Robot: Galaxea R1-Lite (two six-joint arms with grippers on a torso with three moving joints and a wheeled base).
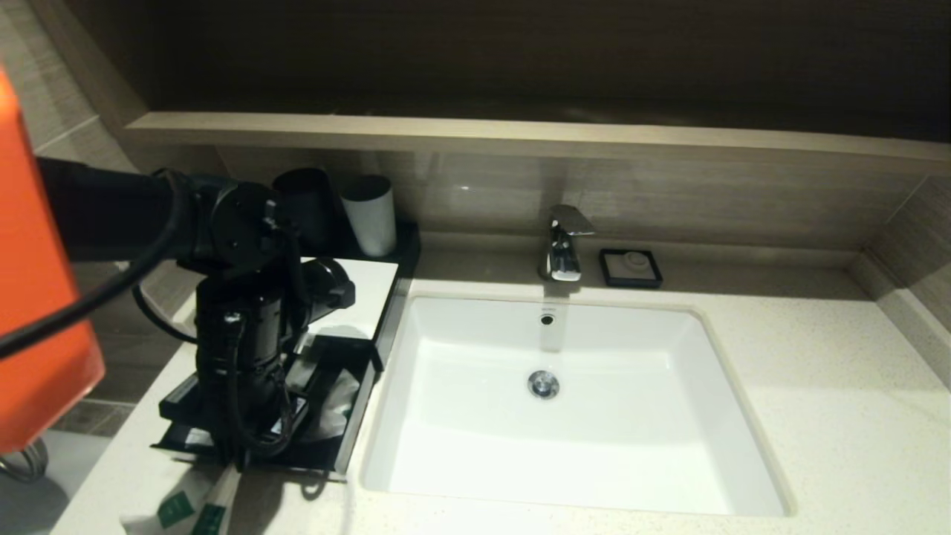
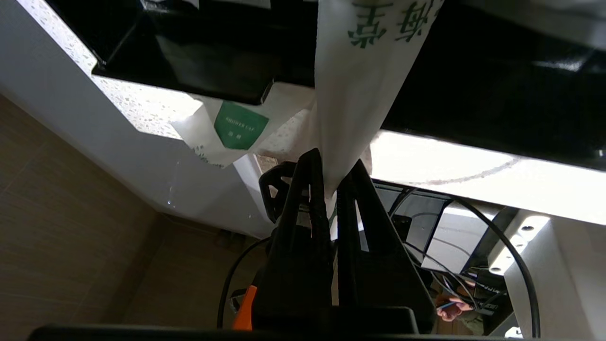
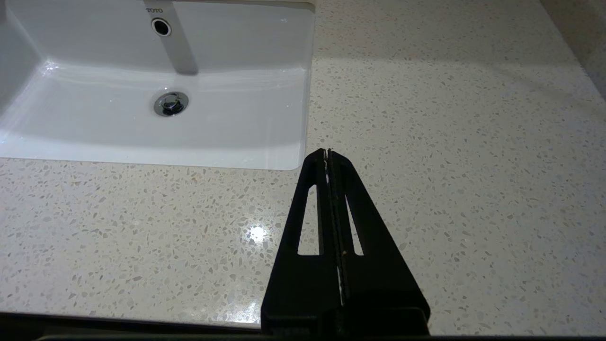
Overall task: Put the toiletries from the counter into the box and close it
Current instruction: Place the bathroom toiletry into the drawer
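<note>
The box point(image 1: 369, 293), black with a white top, stands left of the basin point(image 1: 565, 446) with its drawer point(image 1: 355, 427) pulled out. My left arm point(image 1: 238, 349) reaches down over the drawer's front. The left gripper point(image 2: 334, 177) is shut on the end of a long white sachet point(image 2: 360, 94) with green print, which hangs at the counter's front edge point(image 1: 219, 498). A small white packet point(image 2: 236, 125) with a green label lies on the counter point(image 1: 817, 416), partly under the drawer's front point(image 1: 177, 509). A clear wrapper point(image 1: 336, 401) lies in the drawer. My right gripper point(image 3: 327, 152) is shut and empty above the bare counter point(image 3: 450, 142), right of the basin.
A black cup point(image 1: 304, 204) and a white cup point(image 1: 369, 215) stand behind the box. A faucet point(image 1: 562, 241) and a small black soap dish point(image 1: 631, 267) sit behind the basin, under a wood-look ledge point(image 1: 520, 137). An orange part point(image 1: 37, 297) fills the far left.
</note>
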